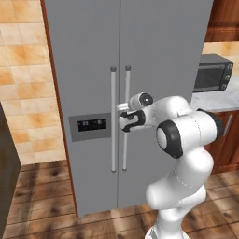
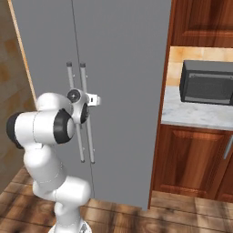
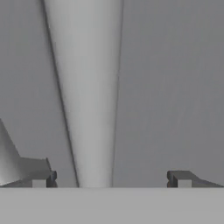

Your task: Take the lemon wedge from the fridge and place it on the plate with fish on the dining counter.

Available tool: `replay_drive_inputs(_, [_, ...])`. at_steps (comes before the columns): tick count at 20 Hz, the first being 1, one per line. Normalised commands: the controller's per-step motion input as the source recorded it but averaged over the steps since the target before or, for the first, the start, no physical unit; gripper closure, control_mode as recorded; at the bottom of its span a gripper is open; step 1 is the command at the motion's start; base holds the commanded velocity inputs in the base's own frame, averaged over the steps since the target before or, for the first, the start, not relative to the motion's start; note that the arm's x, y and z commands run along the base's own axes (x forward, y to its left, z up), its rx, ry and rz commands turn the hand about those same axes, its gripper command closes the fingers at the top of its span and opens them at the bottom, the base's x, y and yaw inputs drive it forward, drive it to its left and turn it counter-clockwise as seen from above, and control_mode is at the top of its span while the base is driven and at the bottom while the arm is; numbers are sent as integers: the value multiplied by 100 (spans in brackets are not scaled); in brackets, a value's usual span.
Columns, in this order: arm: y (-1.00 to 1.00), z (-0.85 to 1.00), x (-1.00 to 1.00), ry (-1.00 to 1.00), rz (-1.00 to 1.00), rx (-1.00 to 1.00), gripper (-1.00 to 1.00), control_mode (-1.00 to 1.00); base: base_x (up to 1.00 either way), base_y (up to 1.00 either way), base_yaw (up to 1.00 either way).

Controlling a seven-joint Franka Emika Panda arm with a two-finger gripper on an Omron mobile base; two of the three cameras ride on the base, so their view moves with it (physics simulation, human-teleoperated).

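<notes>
The tall grey fridge (image 1: 158, 51) (image 2: 123, 63) stands with both doors closed, and its dark display panel (image 1: 91, 125) is on the left door. My gripper (image 1: 124, 119) (image 2: 88, 109) is up against the right door's long bar handle (image 1: 127, 84) (image 2: 84, 77), about halfway up it. In the hand view that handle (image 3: 89, 87) runs between the fingertips (image 3: 43, 177), and the gripper (image 3: 111, 179) is open wide around it without touching. The lemon wedge is hidden behind the doors. The plate with fish and the dining counter are out of view.
A dark microwave (image 1: 212, 72) (image 2: 207, 82) sits on a pale countertop (image 2: 191, 113) right of the fridge, above red-brown wooden cabinets (image 2: 191, 159). A tiled wall (image 1: 23, 70) and a dark object (image 1: 7, 177) lie to the left. The floor is wood.
</notes>
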Motion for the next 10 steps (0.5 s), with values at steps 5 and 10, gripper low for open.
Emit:
replay_drive_inputs(5, [0, -8, 53, 0, 0, 0, -100, -100, 0, 0, 0])
replay_drive_inputs(10, [0, -10, 49, 0, 0, -1, -100, -100, 0, 0, 0])
